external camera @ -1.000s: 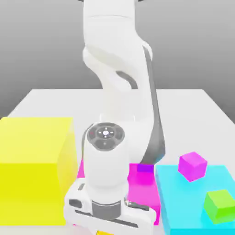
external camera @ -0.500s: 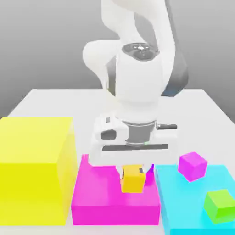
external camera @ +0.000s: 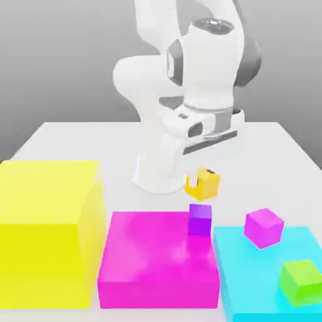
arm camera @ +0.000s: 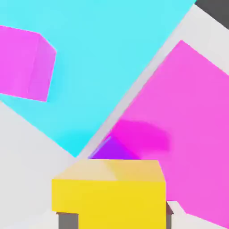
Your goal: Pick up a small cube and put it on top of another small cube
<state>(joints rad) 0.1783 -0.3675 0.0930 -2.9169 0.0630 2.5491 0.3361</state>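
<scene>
Gripper [external camera: 202, 181] clamped on the small yellow-orange cube [external camera: 204, 183], fingers pressed on its two sides, cube tilted and held in the air clear of every surface. In the hand view the same cube [arm camera: 108, 192] sits close to the lens with dark finger pads at both lower corners. White arm [external camera: 188, 82] bends down from above, wrist over the far part of the table [external camera: 75, 141].

Small violet-purple cube [external camera: 200, 219] stands just below the held cube, slightly toward the camera, on the far corner of the pink slab [external camera: 157, 264] at the exterior view's right. Clear gap between the two cubes, no touching. In the hand view the purple cube [arm camera: 112, 150] shows just past the yellow one's top edge, with a darker shadow patch on the pink slab [arm camera: 197, 134] beside it.

Cyan slab [external camera: 251, 277] lies just beside the pink slab on the exterior view's right, narrow strip of table between them. On it: small magenta-pink cube [external camera: 263, 227] toward the far edge, small green cube [external camera: 301, 282] nearer the camera, both tilted, well apart from each other. Hand view also shows the cyan slab [arm camera: 112, 58] and the magenta cube [arm camera: 24, 62].

Huge yellow block [external camera: 47, 233] stands on the exterior view's left, just beside the pink slab and much taller than it.
</scene>
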